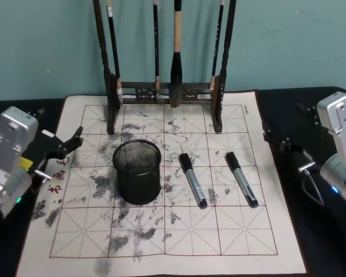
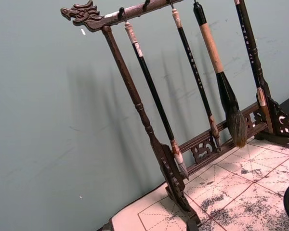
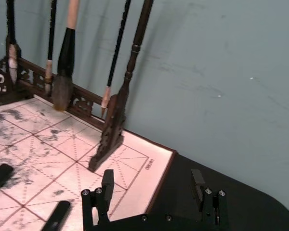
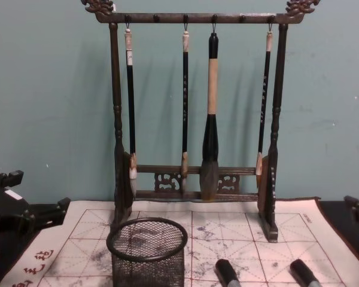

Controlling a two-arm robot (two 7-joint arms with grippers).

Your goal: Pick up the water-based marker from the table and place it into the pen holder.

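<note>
Two water-based markers with black caps lie on the white mat, one (image 1: 192,180) just right of the pen holder and the other (image 1: 242,179) farther right; their caps show in the chest view (image 4: 227,274) (image 4: 304,272). The pen holder (image 1: 137,172), a black mesh cup, stands upright on the mat's left-centre with nothing visible inside it (image 4: 147,248). My left gripper (image 1: 60,135) is open at the mat's left edge, apart from the cup. At the mat's right edge my right gripper (image 1: 285,124) is open, its fingers (image 3: 107,182) spread wide above the dark table (image 3: 241,202).
A tall dark wooden brush rack (image 1: 167,92) with several hanging brushes stands at the back of the mat (image 1: 161,242), against a teal wall. Ink stains cover the mat's red grid. Dark tabletop (image 1: 328,242) borders the mat on both sides.
</note>
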